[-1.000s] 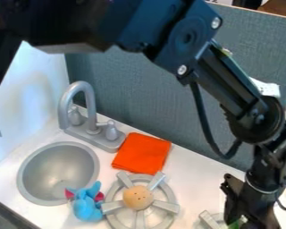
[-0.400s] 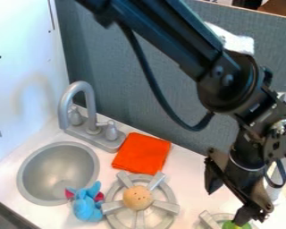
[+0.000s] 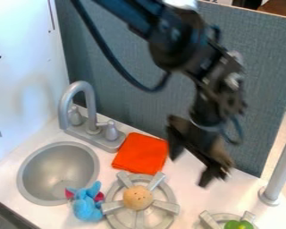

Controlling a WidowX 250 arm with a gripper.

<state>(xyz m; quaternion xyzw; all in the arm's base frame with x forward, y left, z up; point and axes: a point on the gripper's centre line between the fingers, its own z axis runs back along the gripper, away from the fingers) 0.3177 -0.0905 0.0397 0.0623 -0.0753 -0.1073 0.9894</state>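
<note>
The black gripper (image 3: 189, 171) hangs open above the counter, tilted, right of the orange cloth and up and to the right of the left burner. Nothing shows between its fingers. A folded orange cloth (image 3: 141, 153) lies behind that burner (image 3: 170, 217), which holds a round tan item (image 3: 137, 197) with small dark dots. At the sink's lower right edge sits a blue plush toy (image 3: 87, 208) with pink ears. A green round object (image 3: 238, 224) rests on the second burner (image 3: 211, 221) at the bottom right, apart from the gripper.
The round grey sink (image 3: 27, 172) is at the left, with a grey faucet (image 3: 90, 107) behind it. A grey panel (image 3: 127, 76) stands along the back. At the right a grey upright pole (image 3: 282, 167) rises from the counter.
The arm and gripper have moved left and up, away from the green object at the bottom right. More of the right burner and the pole now show. The items on the counter have kept their places.
</note>
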